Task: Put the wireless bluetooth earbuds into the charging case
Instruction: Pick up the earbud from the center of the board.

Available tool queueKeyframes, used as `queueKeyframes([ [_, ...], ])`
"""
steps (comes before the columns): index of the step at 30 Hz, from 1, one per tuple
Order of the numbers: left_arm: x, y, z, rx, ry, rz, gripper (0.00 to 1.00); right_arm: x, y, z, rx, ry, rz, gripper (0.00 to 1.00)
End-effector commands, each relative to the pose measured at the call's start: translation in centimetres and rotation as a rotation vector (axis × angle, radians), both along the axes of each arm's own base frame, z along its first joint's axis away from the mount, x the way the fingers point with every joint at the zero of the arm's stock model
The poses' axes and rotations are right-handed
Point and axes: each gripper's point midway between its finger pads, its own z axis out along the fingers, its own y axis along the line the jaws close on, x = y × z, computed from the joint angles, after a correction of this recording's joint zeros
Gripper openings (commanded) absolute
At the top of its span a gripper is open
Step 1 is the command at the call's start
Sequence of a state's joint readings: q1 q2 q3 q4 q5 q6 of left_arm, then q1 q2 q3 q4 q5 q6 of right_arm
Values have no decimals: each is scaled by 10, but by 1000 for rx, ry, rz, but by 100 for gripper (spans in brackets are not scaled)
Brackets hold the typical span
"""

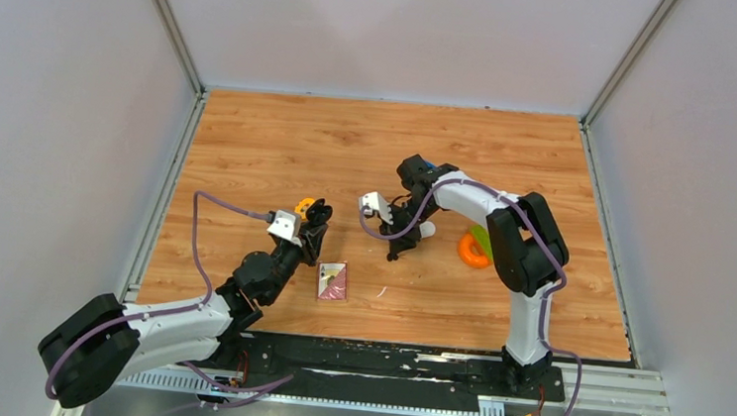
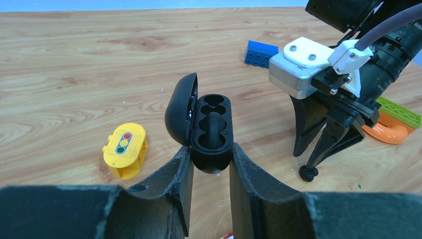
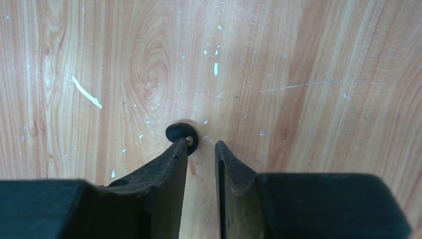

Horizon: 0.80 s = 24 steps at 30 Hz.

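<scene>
While L gripper (image 2: 210, 150) clamps charging case (image 2: 214, 119), long axis pointing fwd, R gripper (image 3: 201, 144) parted beside earbud (image 3: 176, 131).

Noted black: charging case (image 2: 211, 130), glossy; earbud (image 2: 308, 173). Yellow toy (image 2: 125, 149) beside case marked with red, yellow, green dots. Beyond case: blue block (image 2: 260, 53), orange ring (image 2: 390, 132), green brick (image 2: 400, 110). Light woodgrain, white-flecked, recorded for table (image 2: 74, 59).
</scene>
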State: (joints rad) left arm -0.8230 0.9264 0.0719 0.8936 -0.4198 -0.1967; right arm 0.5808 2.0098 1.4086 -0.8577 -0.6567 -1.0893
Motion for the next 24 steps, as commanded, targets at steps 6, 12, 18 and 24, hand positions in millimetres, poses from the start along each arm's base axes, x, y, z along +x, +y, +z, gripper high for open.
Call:
queueKeyframes([
  [6,5,-6,21,-55,-37,-3,0,-6,3,5,18,40,15,28],
  [12,5,-6,21,-56,-36,-6,0,-8,3,6,18,50,13,25],
  [18,5,-7,21,-54,-36,-9,0,-10,3,5,11,72,11,23],
  [24,5,-7,22,-58,-38,-11,0,-14,0,5,1,90,10,23],
])
